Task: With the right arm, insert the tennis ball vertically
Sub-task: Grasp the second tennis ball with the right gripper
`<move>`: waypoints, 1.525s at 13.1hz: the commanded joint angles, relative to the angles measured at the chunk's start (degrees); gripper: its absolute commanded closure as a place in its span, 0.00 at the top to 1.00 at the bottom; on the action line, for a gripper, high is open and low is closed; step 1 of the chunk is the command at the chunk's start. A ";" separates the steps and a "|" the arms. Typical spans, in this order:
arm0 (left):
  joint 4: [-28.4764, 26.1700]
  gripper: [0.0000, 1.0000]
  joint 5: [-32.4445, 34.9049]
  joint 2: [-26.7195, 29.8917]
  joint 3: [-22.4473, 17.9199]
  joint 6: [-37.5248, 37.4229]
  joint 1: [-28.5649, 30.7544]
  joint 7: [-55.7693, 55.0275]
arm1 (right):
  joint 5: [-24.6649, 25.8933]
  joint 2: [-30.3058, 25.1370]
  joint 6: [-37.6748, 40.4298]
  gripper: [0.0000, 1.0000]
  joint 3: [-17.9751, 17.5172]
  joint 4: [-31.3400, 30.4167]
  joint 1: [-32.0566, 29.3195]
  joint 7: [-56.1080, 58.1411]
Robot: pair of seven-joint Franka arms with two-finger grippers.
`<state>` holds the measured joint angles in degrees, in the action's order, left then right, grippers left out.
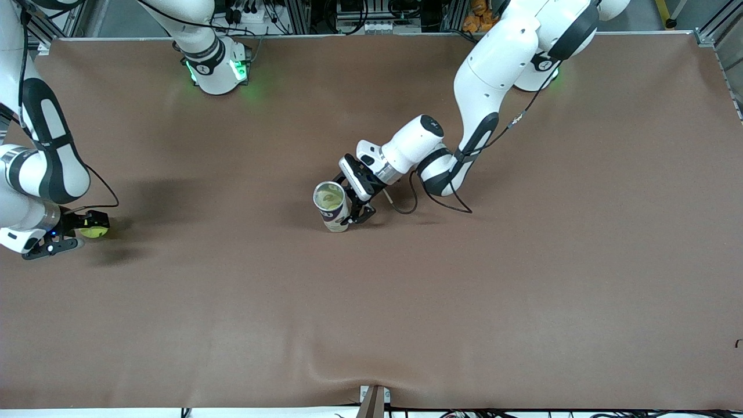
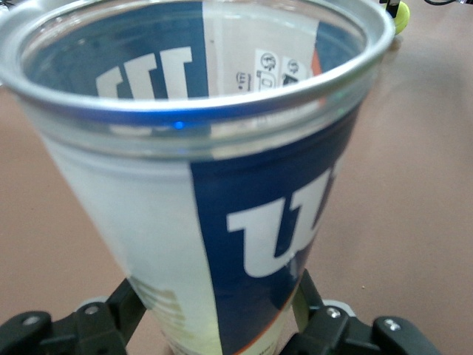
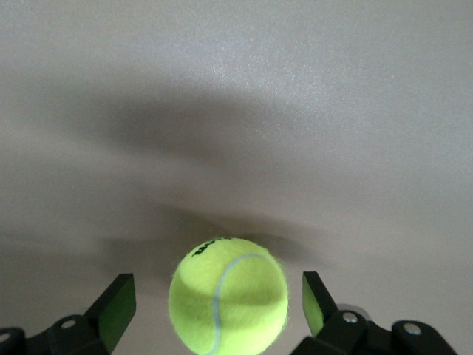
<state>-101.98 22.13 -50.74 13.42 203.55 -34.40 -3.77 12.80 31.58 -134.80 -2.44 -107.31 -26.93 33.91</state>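
A yellow-green tennis ball (image 1: 96, 233) (image 3: 229, 296) rests on the brown table mat at the right arm's end of the table. My right gripper (image 1: 87, 235) (image 3: 218, 305) is low over the mat and open; its fingers (image 3: 118, 305) flank the ball with a gap on each side. Near the middle of the table stands an upright, open-topped ball can (image 1: 331, 206) (image 2: 222, 185) with a blue and white label. My left gripper (image 1: 348, 217) (image 2: 222, 329) is shut on the can's lower part. The ball (image 2: 401, 16) also shows small past the can's rim.
The brown mat (image 1: 406, 302) covers the whole table. Both arm bases stand along the table's farthest edge. A black cable (image 1: 432, 203) loops onto the mat beside the left wrist. A small clamp (image 1: 374, 400) sits at the nearest edge, where the mat ripples.
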 commanded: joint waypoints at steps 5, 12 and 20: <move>-0.85 0.84 0.80 1.09 0.03 0.27 0.39 -0.10 | 2.14 -2.31 -3.72 1.00 -1.42 -3.69 -3.83 10.04; -0.76 0.84 0.80 1.26 0.03 0.27 0.56 -0.10 | 2.05 -3.46 -8.20 0.34 -1.42 -7.21 -3.92 9.69; -0.85 0.84 0.80 1.35 0.03 0.27 0.57 -0.10 | -4.08 -4.59 20.33 0.00 -3.00 8.68 1.52 4.86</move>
<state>-101.90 22.13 -50.74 13.42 203.55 -34.25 -3.77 11.38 28.43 -119.06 -4.75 -100.89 -26.72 39.88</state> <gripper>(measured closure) 0.163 0.339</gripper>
